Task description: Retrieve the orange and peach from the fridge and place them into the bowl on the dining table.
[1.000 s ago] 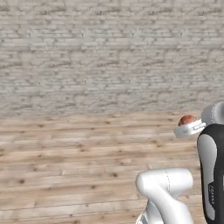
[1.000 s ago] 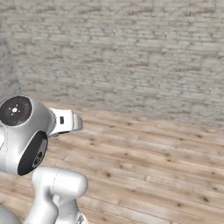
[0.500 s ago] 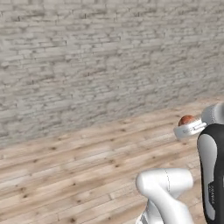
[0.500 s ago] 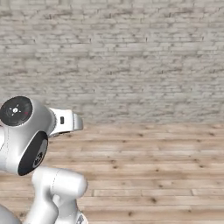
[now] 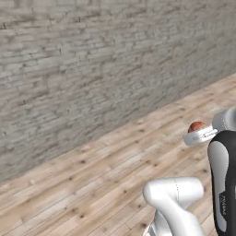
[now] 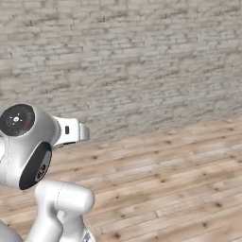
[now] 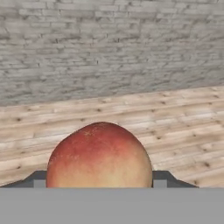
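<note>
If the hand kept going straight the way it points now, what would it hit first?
Nothing near. The hand is shut on the peach, and beyond it lies open wooden floor, then the grey brick wall. The wall looks like the first obstacle, though its distance is unclear.

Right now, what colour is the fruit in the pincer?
Reddish-pink blushed with pale yellow: the peach, clearest in the hand view.

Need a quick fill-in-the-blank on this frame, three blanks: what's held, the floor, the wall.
1. The tool is shut on the ____.
2. The floor is laid with ____ planks.
3. The wall ahead is grey ____.
4. In the hand view the peach is red on top and pale yellow lower down.

Missing: peach; wooden; brick
</note>
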Tool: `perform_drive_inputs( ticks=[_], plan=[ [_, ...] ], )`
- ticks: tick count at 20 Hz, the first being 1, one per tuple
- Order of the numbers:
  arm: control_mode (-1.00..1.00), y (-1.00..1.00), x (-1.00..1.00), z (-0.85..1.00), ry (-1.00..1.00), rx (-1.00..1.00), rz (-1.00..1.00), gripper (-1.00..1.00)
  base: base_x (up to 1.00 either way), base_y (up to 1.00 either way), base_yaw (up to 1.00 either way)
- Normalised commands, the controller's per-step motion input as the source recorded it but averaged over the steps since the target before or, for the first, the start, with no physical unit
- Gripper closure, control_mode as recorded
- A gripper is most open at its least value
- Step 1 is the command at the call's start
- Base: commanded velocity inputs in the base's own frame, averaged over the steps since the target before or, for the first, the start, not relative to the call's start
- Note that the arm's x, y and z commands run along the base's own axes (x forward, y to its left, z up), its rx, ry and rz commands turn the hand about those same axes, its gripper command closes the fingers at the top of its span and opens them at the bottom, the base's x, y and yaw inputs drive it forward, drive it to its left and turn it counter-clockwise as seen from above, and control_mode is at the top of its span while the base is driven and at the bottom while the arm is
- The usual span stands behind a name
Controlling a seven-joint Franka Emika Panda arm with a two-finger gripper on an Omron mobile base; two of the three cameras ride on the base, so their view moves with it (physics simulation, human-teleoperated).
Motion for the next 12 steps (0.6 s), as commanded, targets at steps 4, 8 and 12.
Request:
perform_drive_inputs(
  ticks=[4,8,12],
  plan=[
    [1.00,0.00,0.00,0.00,0.00,0.00,0.00,1.00,1.00,-0.43,-0.48],
    [1.00,0.00,0.00,0.00,0.00,0.00,0.00,1.00,1.00,-0.23,-0.45],
    [1.00,0.00,0.00,0.00,0.00,0.00,0.00,1.00,1.00,0.00,-0.39]
  ],
)
